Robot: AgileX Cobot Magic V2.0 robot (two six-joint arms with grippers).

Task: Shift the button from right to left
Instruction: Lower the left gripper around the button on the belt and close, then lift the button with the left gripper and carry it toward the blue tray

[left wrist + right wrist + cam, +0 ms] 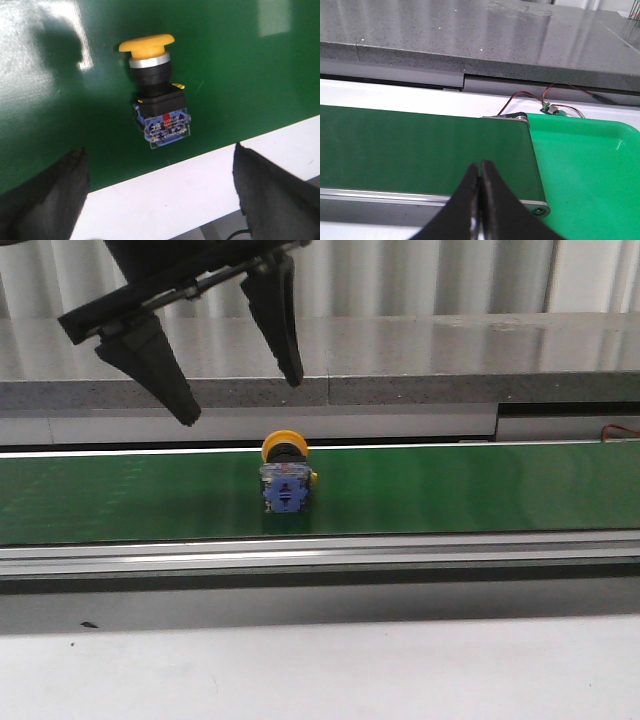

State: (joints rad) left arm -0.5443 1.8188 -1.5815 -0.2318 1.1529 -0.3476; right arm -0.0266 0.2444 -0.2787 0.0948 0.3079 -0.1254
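Observation:
The button (285, 472), with a yellow mushroom cap, black collar and blue-and-clear contact block, lies on its side on the green belt (450, 490) near the middle. It also shows in the left wrist view (157, 107). My left gripper (243, 397) hangs open above and slightly left of the button, not touching it; in its own view the gripper (160, 187) has its black fingers (47, 200) spread wide and holds nothing. My right gripper (479, 172) is shut and empty over the belt's right end; it is out of the front view.
A grey stone ledge (420, 355) runs behind the belt. A metal rail (320, 555) edges the belt's front. In the right wrist view a green tray (590, 170) sits past the belt's end, with red wires (530, 97) behind it.

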